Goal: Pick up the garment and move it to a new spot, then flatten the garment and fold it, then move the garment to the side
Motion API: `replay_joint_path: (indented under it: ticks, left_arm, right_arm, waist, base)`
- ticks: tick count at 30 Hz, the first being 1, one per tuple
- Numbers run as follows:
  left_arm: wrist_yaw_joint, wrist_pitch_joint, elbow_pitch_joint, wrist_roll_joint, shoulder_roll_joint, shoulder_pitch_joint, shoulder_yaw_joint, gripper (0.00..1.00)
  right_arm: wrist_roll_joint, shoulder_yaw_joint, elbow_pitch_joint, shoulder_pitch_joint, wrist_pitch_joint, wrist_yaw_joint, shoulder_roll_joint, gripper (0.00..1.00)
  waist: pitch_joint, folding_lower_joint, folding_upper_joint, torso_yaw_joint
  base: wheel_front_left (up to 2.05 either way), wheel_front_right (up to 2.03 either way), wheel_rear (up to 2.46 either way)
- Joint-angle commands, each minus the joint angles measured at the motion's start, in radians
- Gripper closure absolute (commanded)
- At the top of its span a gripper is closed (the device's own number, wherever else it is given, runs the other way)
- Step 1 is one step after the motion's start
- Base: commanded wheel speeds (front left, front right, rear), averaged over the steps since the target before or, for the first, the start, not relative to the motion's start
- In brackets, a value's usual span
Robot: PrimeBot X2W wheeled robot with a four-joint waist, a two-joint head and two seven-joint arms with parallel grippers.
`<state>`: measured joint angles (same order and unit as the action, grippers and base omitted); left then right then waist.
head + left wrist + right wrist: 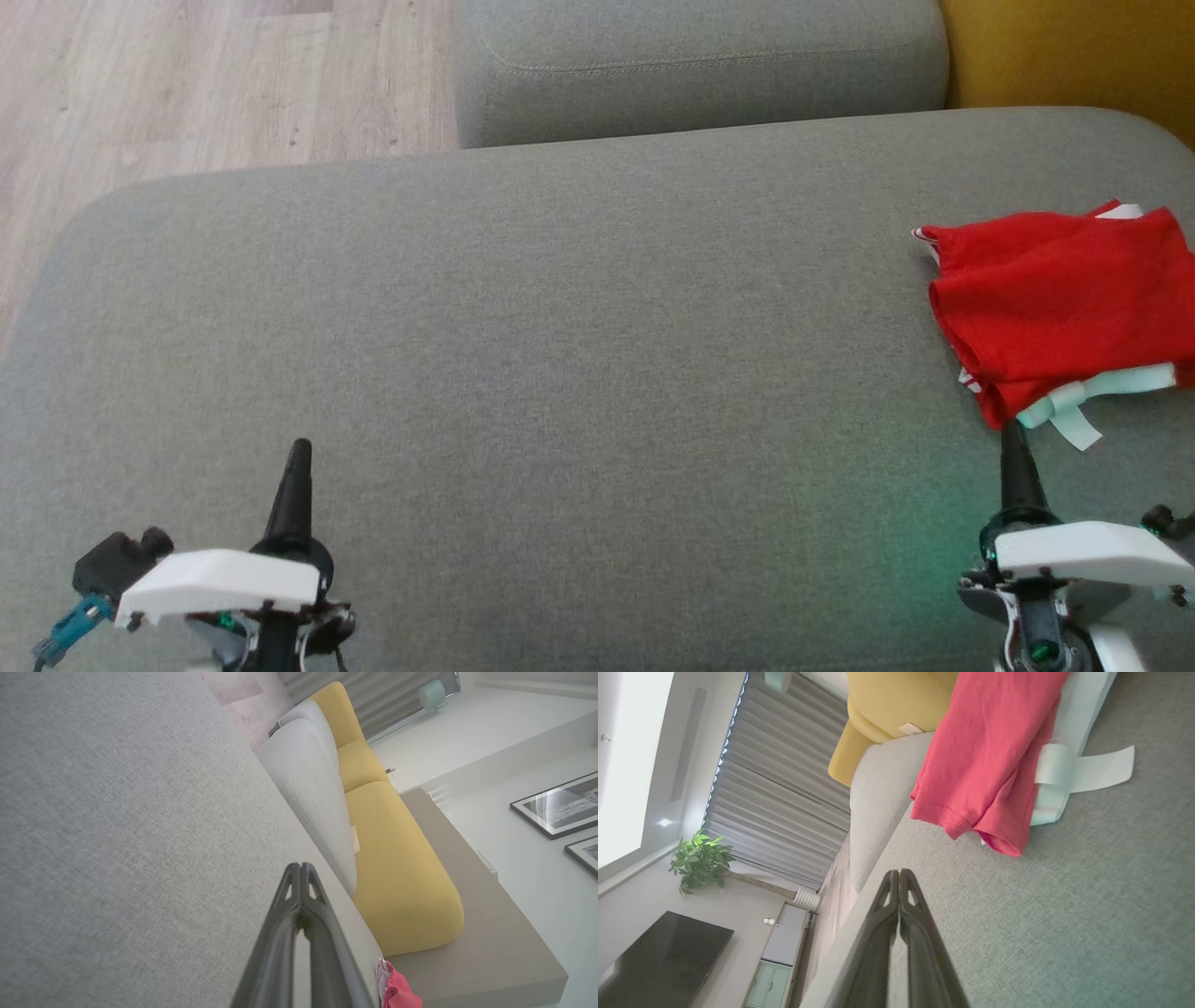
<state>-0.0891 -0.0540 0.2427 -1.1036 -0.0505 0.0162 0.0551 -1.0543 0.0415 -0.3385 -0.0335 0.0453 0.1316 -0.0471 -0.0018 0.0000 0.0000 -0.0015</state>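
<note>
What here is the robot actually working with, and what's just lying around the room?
Part of the job:
folded red cloth garment with pale mint trim; wide grey fabric cushion it lies on; left hand and right hand, both shut and empty.

Just around:
mustard-yellow sofa cushion; leafy green potted plant; black flat television screen; black-framed wall picture.

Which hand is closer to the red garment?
The right hand, tip almost at the folded red fabric garment; the left hand sits far across the grey fabric cushion.
</note>
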Motion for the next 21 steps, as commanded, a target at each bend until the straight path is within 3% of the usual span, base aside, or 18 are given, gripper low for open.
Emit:
replay_joint_path:
  ticks: [1,21]
  left_arm:
    - [-0.007,0.005,-0.028,-0.025,-0.015,-0.056,-0.028,1.0]
    - [-0.022,0.066,-0.015,-0.234,-0.015,-0.084,-0.078,1.0]
  right_arm:
    - [-0.029,-0.006,0.038,-0.051,-0.008,-0.001,-0.008,1.0]
    - [-0.251,0.024,0.062,-0.061,-0.069,-0.001,-0.008,1.0]
  waist:
    - [0.0,0.0,0.0,0.0]
    - [0.002,0.0,0.0,0.001]
  base:
    - [0.0,0.0,0.0]
    - [0.0,0.0,0.0]
